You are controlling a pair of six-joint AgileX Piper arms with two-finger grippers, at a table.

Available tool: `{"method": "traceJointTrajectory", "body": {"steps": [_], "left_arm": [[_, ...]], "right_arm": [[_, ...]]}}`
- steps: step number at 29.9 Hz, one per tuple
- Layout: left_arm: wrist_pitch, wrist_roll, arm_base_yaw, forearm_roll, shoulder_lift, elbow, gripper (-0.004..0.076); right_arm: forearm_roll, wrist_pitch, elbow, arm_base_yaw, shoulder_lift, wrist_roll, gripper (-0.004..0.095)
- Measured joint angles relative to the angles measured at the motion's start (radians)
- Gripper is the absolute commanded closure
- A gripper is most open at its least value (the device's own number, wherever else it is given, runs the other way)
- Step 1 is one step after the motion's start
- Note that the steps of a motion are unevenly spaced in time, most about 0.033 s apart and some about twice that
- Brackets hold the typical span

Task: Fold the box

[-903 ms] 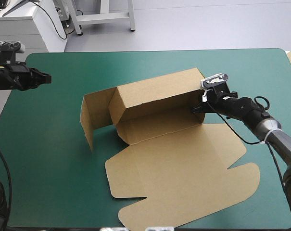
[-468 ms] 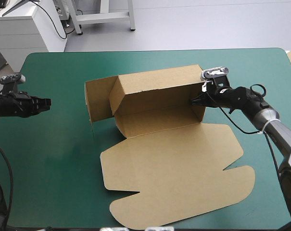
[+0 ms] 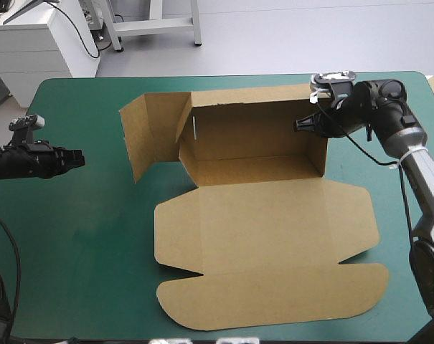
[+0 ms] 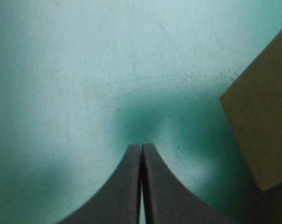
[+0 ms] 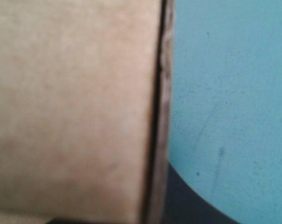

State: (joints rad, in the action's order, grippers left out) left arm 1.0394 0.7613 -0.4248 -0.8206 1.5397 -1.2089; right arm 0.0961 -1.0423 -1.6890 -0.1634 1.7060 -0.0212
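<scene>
We see the box (image 3: 267, 236) lying near the middle of the table, on the teal-green cover (image 3: 73, 251), only partly raised. Its long far wall stands upright with a short end wall up at its right end. At its left end a loose side flap (image 3: 148, 136) stands on edge and splays outward toward the table's left side. The broad lid panel lies flat toward the near edge and ends in a strip with rounded corners. The right gripper (image 3: 300, 125) is at the box's far right corner, reaching in over the top of the raised wall. In its wrist view the board's edge runs straight down between its fingers, with one black finger (image 5: 187, 203) pressed along the outer side, so we read this pincer as clamped narrowly on the box wall. The left gripper (image 3: 79, 155) hangs low over bare cover to the left of the box, well apart from the splayed flap. In its wrist view the two black fingers meet in one pointed arch, pinched together on nothing, and a corner of brown board shows ahead and to one side.
</scene>
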Motion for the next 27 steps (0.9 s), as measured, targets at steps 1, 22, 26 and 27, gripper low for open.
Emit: {"method": "traceJointTrajectory", "body": {"steps": [1,22,26,27], "left_arm": [[0.000,0.001,0.000,-0.001,0.000,0.000,0.0731],[-0.004,0.004,0.000,-0.012,0.000,0.004,0.0731],[-0.005,0.004,0.000,-0.017,0.000,0.004,0.0731],[-0.004,0.004,0.000,-0.017,0.000,0.004,0.0731]], "right_arm": [[0.000,-0.042,-0.040,0.000,0.007,0.005,0.0922],[0.071,-0.206,0.164,0.000,-0.127,0.033,0.0922],[0.067,-0.198,0.166,0.000,-0.104,0.014,0.0922],[0.067,-0.192,0.166,0.000,-0.088,0.009,0.0923]]}}
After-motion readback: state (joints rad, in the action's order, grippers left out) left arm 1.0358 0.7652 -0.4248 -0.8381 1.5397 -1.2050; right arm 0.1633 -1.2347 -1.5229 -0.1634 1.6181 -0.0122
